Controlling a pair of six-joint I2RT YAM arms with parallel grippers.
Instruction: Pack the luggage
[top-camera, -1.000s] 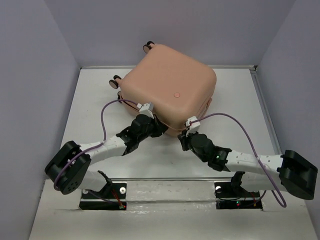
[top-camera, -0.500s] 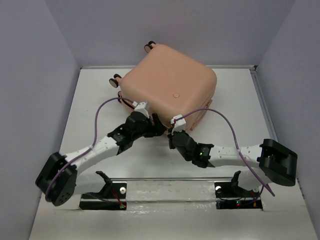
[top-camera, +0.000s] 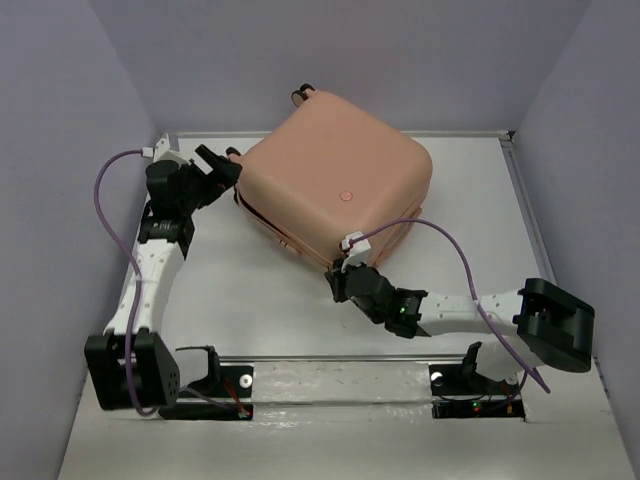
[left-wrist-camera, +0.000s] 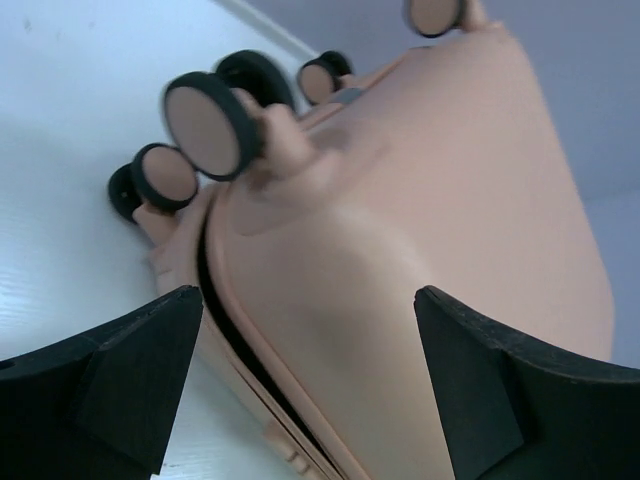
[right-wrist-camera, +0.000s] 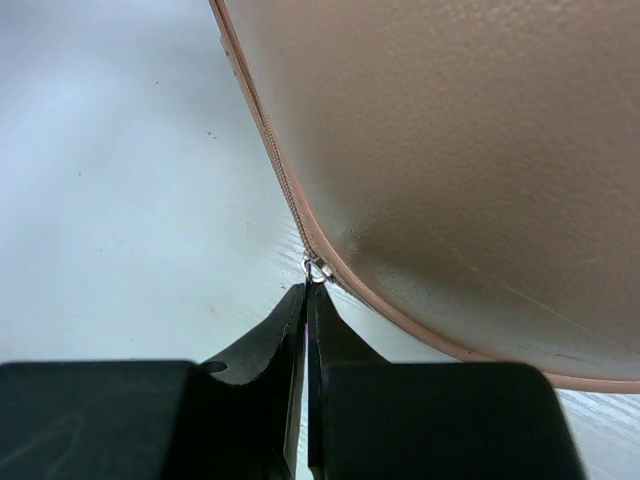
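Status on the pack job:

- The luggage (top-camera: 335, 185) lies flat on its side at the far edge of the table (top-camera: 250, 300), about mid-width. Its wheels (left-wrist-camera: 205, 125) point at the far-left corner, and one rounded corner points back toward the arm bases.
- The lid is down on the base. No loose items show on the table, so loading looks done and what's left is closing it up.
- Left gripper (top-camera: 222, 165) is near the far-left corner of the table, just beside the wheel end of the case. Jaws are spread wide with nothing in them and not touching the shell.
- Left wrist view shows a dark gap (left-wrist-camera: 215, 310) between the two shells, running down from the wheel corner. That stretch reads as not zipped yet.
- Right gripper (top-camera: 340, 272) sits at the near corner of the case, low to the table, with its fingers pinched fully together.
- Right wrist view shows the metal ring of the zipper pull (right-wrist-camera: 314, 268) right at the fingertips. The tab itself is hidden, so I take it as clamped between the tips but can't confirm it.
- The zipper track (right-wrist-camera: 275, 150) runs away from the pull along the shell edge. I can't tell from this angle whether those teeth are meshed.

My read is that it's mid-zip. The slider is at the near corner, and the seam still has to be closed round to the wheel end. The open left hand is placed to press or steady that corner. Main risk is the case sliding on the table when the zip is pulled with nothing bracing it.
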